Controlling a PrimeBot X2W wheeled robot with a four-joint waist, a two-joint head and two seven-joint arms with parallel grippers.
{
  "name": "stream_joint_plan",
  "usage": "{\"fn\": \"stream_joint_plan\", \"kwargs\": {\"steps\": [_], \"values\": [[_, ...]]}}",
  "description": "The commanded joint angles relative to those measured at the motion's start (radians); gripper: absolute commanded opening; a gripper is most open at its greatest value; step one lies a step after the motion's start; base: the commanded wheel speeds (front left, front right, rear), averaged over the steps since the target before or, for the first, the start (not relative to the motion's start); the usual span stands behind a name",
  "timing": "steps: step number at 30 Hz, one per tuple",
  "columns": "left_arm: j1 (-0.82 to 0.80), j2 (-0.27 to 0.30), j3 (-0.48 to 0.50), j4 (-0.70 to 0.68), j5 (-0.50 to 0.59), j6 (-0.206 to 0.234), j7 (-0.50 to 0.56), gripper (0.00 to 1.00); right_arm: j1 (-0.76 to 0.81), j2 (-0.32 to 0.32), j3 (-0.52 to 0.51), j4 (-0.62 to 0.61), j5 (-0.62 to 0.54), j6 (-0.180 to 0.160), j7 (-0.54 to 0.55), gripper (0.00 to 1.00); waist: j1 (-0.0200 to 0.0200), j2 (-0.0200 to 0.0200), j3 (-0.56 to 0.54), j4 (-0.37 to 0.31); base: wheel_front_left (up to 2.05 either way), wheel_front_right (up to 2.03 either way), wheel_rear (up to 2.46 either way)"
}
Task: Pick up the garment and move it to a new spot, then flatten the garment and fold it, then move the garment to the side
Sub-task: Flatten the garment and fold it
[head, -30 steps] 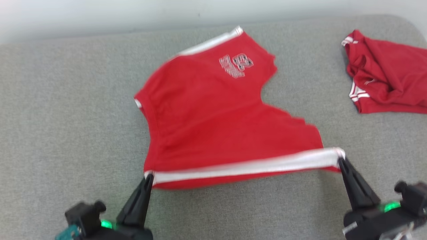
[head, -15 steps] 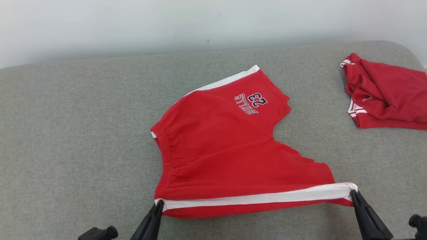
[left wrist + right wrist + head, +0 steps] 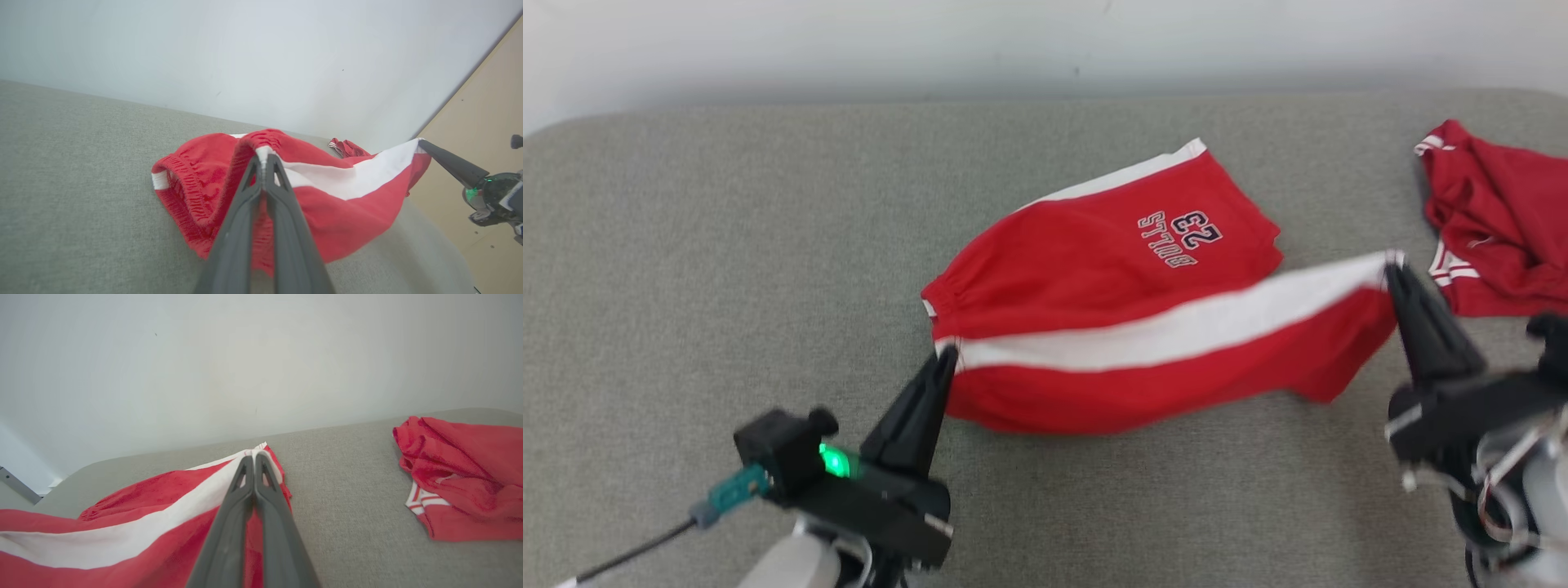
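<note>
Pinching both ends of the white stripe, you are holding the red shorts with left gripper and right gripper clamped shut, near leg hanging above the grey cushion. Light, limp cloth is sagging; waistband and hem corners are looking safest.

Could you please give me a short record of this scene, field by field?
surface: grey upholstered pad
garment: red shorts, white side stripe, BULLS 23 print, striped near side raised off the pad
left gripper: shut on the waistband corner
right gripper: shut on the leg-hem corner
other item: crumpled red garment, far right, apart from the shorts
</note>
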State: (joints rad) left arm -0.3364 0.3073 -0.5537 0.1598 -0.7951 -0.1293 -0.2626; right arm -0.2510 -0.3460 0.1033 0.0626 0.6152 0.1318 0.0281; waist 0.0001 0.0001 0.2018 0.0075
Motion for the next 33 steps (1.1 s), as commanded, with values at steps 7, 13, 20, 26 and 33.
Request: {"fn": "stream_joint_plan", "kwargs": {"steps": [7,13,20,26,33], "values": [[-0.2,-0.048,-0.005,0.101,-0.049,-0.002,-0.003,0.0,-0.36,-0.009,0.042,0.256,-0.011,-0.003,0.02,0.0,-0.0001,-0.0001,0.145,0.078,0.0,0.0,0.0],[-0.336,-0.09,-0.031,0.205,-0.069,-0.001,-0.003,0.0,-0.599,0.007,0.095,0.488,-0.037,-0.003,0.009,0.0,-0.0001,-0.0001,0.224,0.122,0.0,0.0,0.0],[-0.411,-0.122,-0.029,0.272,-0.061,-0.001,-0.003,0.0,-0.768,0.018,0.154,0.694,-0.07,-0.003,-0.037,0.0,-0.0001,-0.0001,0.268,0.143,0.0,0.0,0.0],[-0.443,-0.139,-0.03,0.298,-0.05,-0.001,-0.003,0.0,-0.869,0.024,0.207,0.849,-0.093,-0.003,-0.094,0.0,-0.0001,-0.0001,0.278,0.149,0.0,0.0,0.0],[-0.455,-0.151,-0.03,0.305,-0.032,-0.001,-0.003,0.0,-0.942,0.033,0.265,0.973,-0.088,-0.003,-0.143,0.0,-0.0001,-0.0001,0.285,0.149,0.0,0.0,0.0]]}}
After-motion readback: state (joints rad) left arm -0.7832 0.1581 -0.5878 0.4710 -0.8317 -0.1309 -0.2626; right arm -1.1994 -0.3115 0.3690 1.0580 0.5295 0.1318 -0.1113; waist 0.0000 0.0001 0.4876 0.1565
